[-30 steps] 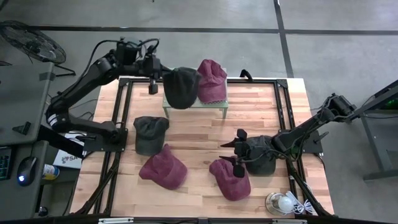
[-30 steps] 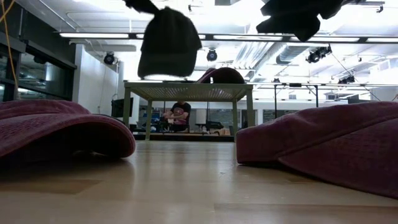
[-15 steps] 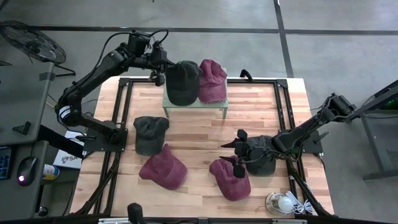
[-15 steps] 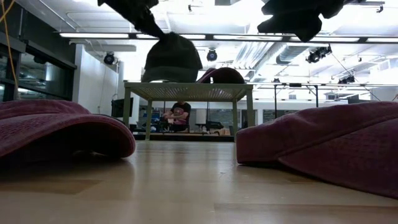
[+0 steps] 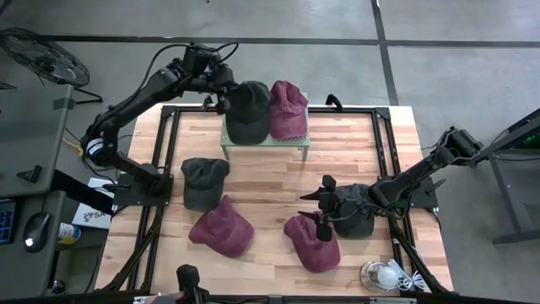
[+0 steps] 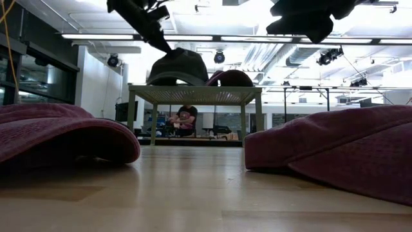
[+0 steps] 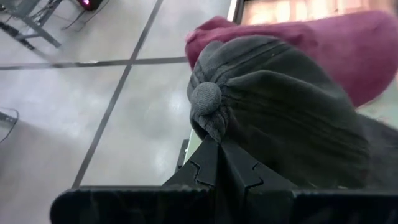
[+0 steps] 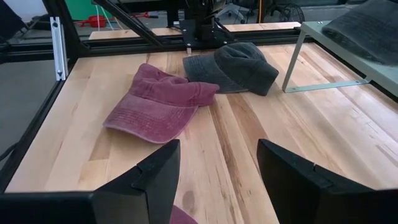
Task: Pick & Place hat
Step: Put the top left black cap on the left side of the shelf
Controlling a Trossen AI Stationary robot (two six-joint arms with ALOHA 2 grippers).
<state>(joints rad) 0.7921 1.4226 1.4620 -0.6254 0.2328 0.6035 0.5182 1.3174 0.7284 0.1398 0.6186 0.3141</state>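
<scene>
A dark grey hat lies on the small green stand at the table's far side, beside a maroon hat. In the low view the grey hat's lower edge meets the stand's top. My left gripper is shut on its crown, at the hat's left side. My right gripper hovers open over the near right of the table, above a dark hat and a maroon hat, with nothing between its fingers. My left gripper pinches a gathered fold of the grey hat's crown between its two fingers, just below the top button. The fingers slant down at it from the table's left. The hat lies on the stand top, crown toward the gripper.
Two more hats lie on the wooden table to the left of centre: a dark one and a maroon one. A light bulb with cable sits at the near right corner. A black frame borders the table.
My left gripper, still shut, has moved down and toward the table's right and far side with the grey hat. The hat hung clear in front of the stand; it now lies on the stand top beside the maroon hat.
</scene>
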